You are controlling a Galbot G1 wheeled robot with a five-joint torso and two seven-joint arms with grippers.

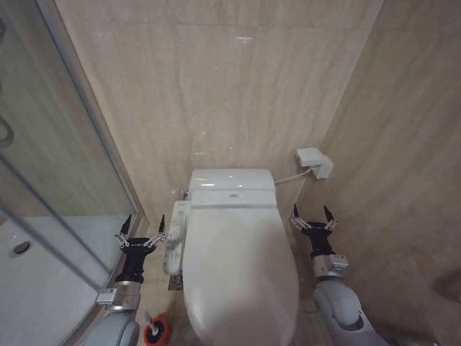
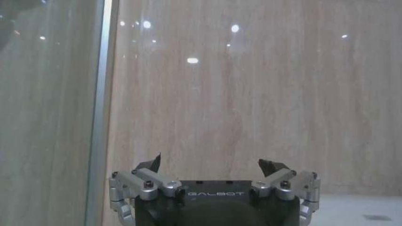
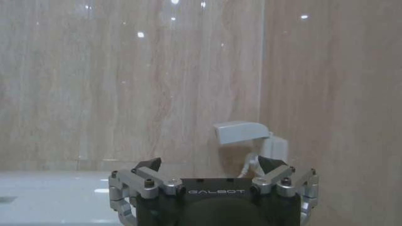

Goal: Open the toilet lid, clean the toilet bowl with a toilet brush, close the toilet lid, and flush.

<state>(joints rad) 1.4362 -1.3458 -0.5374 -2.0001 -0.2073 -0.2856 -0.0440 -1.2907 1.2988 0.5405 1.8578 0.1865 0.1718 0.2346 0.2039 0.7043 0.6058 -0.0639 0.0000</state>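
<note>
Presently both claws are held spread apart and empty. The left gripper (image 1: 142, 231) is seen at the lower left of the head view, just beside the control panel (image 1: 176, 234) on the toilet's side; the right gripper (image 1: 312, 218) is raised at the lower right, near the beige wall. In the wrist views the left gripper (image 2: 213, 165) is aimed at the tiled wall beside the glass shower door (image 2: 50, 108), and the right gripper (image 3: 212, 165) at a white wall box (image 3: 242, 132).

The toilet lid (image 1: 238, 267) is found shut at the lower centre, so the toilet bowl is covered. The toilet brush (image 1: 155, 328) is left in its red holder at the bottom edge, left of the toilet. Nothing of the task is judged done yet: opening, scrubbing, closing and flushing remain.

The lid's front edge is cut off by the frame, and no strap loop or flush control can be made out.
</note>
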